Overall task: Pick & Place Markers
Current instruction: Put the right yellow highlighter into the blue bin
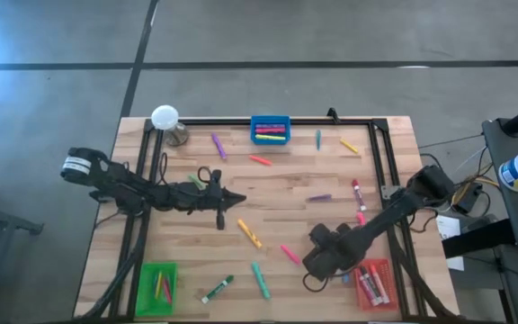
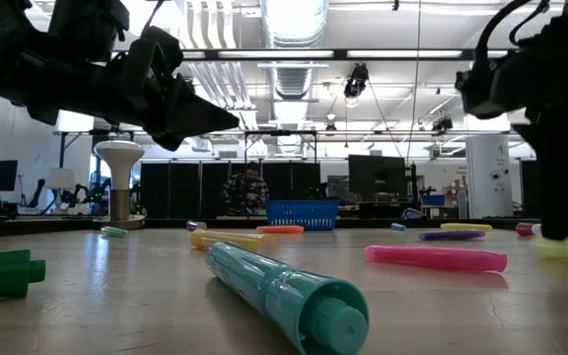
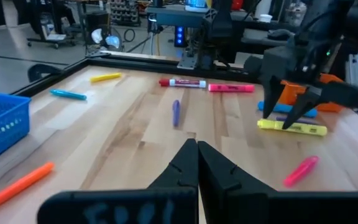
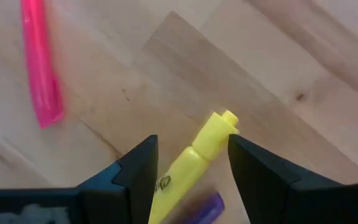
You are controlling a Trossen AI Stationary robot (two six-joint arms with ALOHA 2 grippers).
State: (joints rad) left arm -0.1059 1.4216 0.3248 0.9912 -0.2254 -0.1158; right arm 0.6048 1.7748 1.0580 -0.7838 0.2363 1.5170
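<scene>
The right gripper (image 4: 188,163) hangs low over the table with its two dark fingers partly open, and a yellow plastic highlighter marker (image 4: 194,158) lies flat on the wood between them, not touched by either finger as far as I can see. That straddle looks like the set-up for a pinch across the barrel. A purple marker (image 4: 205,208) lies just beside the yellow one, close enough that it could get nudged. A pink marker (image 4: 40,62) lies apart from them.

The left gripper (image 3: 196,163) waits over the middle-left of the table, its fingers pressed together and holding nothing.

The remaining markers are scattered loose over the pale wooden tabletop (image 1: 277,193). A few already sit in three small plastic trays: a blue tray (image 1: 270,129) at the far edge, a green tray (image 1: 157,286) and a red tray (image 1: 374,283) at the near corners. The red tray is near the right gripper, so I'd guess the yellow marker is headed there.

Beyond the table is a workshop with monitors, ceiling lights and a person (image 2: 249,185) seated far back.
</scene>
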